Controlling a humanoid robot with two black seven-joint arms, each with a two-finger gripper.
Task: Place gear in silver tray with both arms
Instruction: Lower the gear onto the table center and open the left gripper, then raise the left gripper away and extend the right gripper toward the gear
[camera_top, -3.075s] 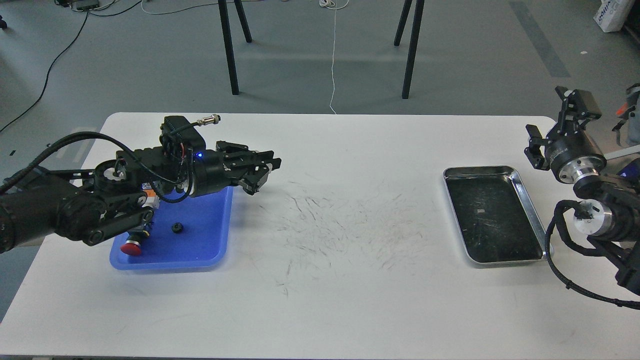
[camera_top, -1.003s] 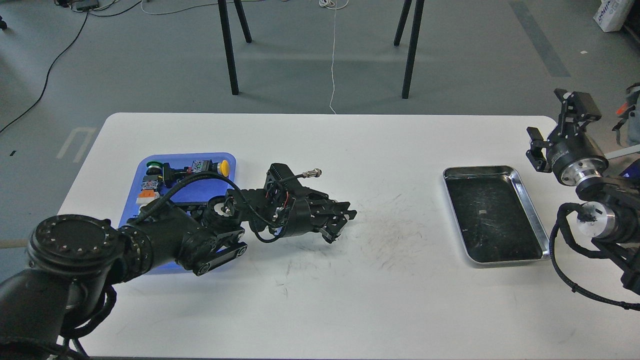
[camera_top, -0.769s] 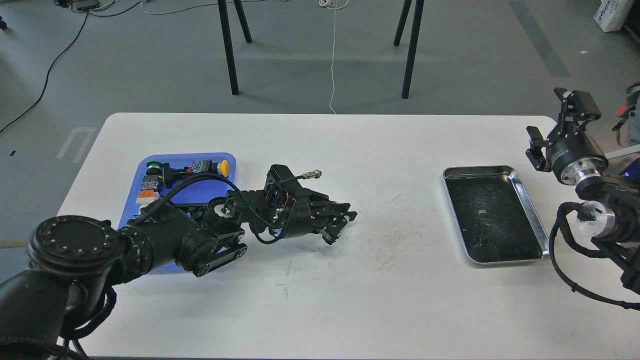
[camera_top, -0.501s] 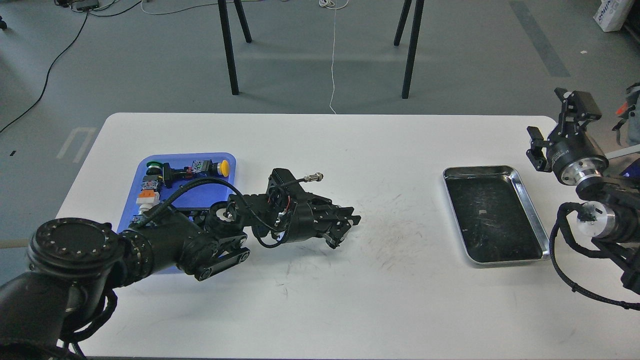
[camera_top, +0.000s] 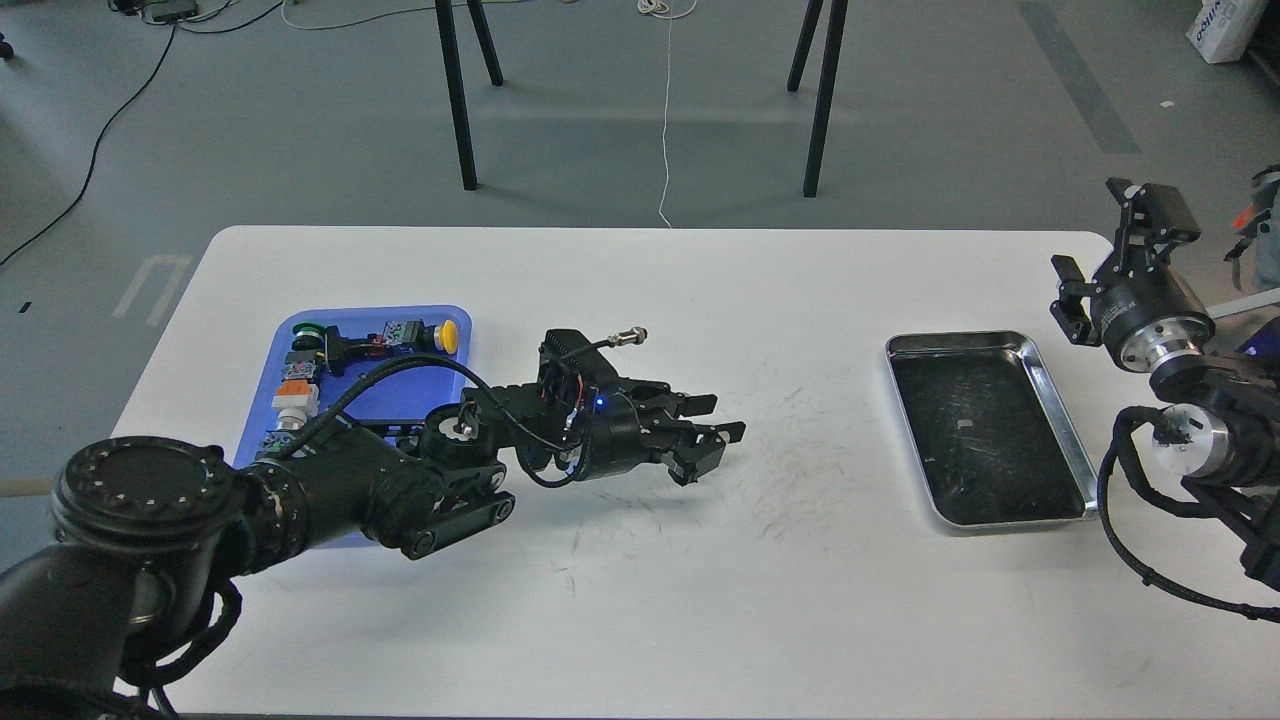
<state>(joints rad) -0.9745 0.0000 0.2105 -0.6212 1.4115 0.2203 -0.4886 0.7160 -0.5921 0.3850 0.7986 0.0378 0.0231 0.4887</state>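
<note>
The silver tray (camera_top: 988, 430) sits on the right part of the white counter (camera_top: 640, 600), long side running away from the viewer, its dark scratched bottom bare apart from a tiny pale fleck near the middle. No gear can be made out anywhere; if the left hand carries one, it is too dark and small to tell. That left hand (camera_top: 722, 432) hovers low over the scuffed middle of the counter, well apart from the tray, its two fingers pointing right toward it and spread with a gap showing between them; whether anything sits in that gap, I cannot tell. A small blue light glows on its wrist. Behind the left arm lies the blue plastic tray (camera_top: 370, 320), partly hidden by the arm, with a yellow push button (camera_top: 449, 335), a green push button (camera_top: 306, 330) and an orange and white switch part (camera_top: 296, 385) at its far end. Off to the right, the right hand (camera_top: 1108, 235) hangs beyond the counter's edge, just beside the silver tray's far right corner, its two fingers spread wide apart.
</note>
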